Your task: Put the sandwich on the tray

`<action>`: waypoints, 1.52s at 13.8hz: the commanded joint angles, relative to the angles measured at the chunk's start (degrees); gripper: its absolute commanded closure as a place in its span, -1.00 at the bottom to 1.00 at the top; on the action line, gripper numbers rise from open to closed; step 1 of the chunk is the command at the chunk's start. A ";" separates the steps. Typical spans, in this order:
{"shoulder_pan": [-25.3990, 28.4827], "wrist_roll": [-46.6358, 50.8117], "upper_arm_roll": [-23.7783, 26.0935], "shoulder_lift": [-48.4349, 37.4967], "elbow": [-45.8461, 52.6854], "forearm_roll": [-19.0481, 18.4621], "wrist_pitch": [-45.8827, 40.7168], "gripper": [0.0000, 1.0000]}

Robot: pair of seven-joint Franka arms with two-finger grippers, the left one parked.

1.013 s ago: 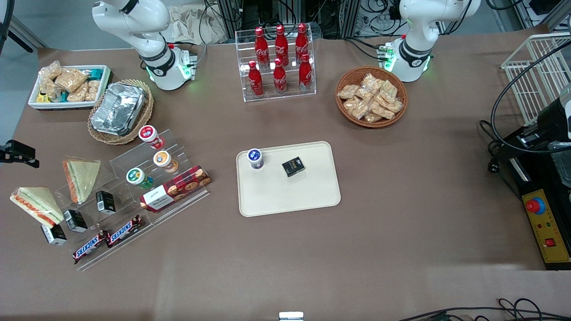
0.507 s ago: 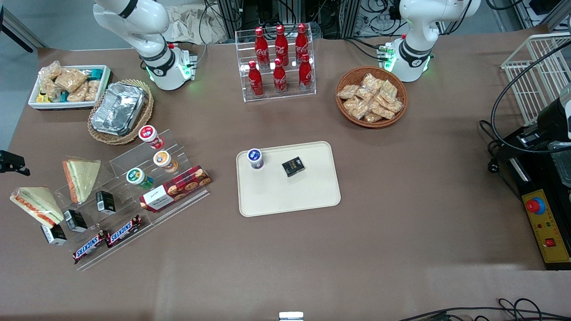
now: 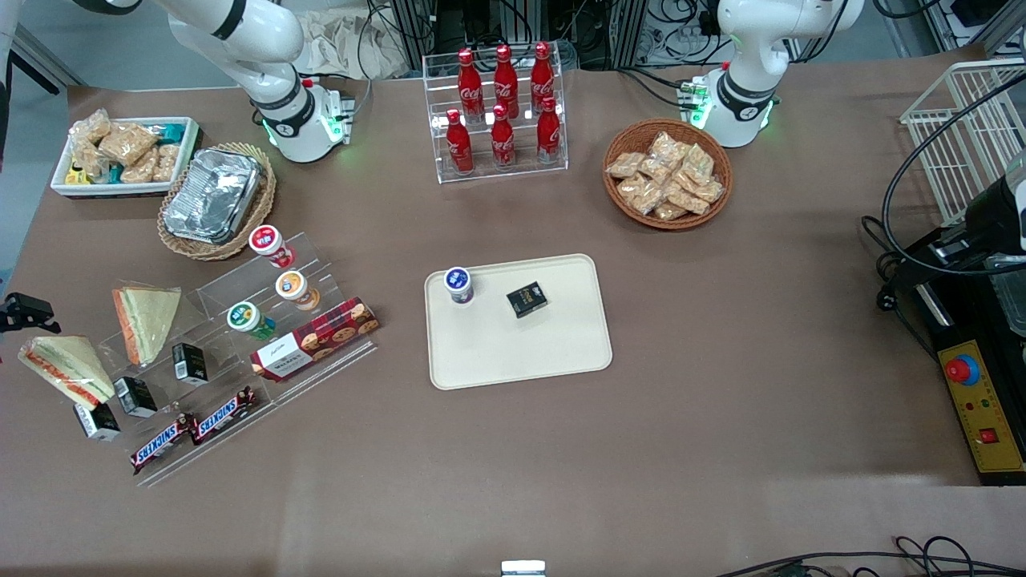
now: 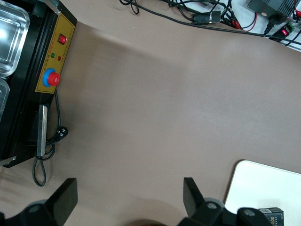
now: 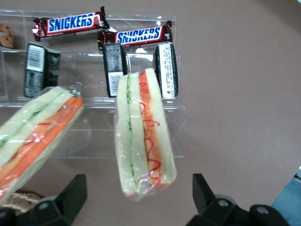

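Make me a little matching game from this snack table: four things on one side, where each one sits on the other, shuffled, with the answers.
Things:
1. sandwich
2. blue-lidded cup
3. Coca-Cola bottles
4. gripper

Places:
A. on the clear rack farthest from the front camera
B. on the clear stand at the working arm's end
C. on the tray
D. hanging open well above the table, short of the sandwich

Pairs: 1-B, 2-C, 3-A, 4-D
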 commanded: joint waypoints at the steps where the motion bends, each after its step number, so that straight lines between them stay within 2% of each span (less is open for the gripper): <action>1: -1.06 -1.74 0.44 -0.61 -3.97 1.23 4.55 -0.99; 8: -0.80 -0.95 0.53 -0.43 -7.94 1.32 9.31 -0.99; 12: -0.62 -0.86 0.53 0.01 -8.20 3.43 10.10 -0.95; 15: -0.54 -0.77 0.53 0.18 -8.20 3.43 10.28 -0.60; 18: -0.45 -0.69 0.53 0.36 -8.20 3.43 10.46 0.07; 20: -0.45 -0.60 0.53 0.27 -8.20 3.43 10.46 0.66; 21: -0.53 -0.51 0.53 0.19 -7.94 3.43 9.93 0.73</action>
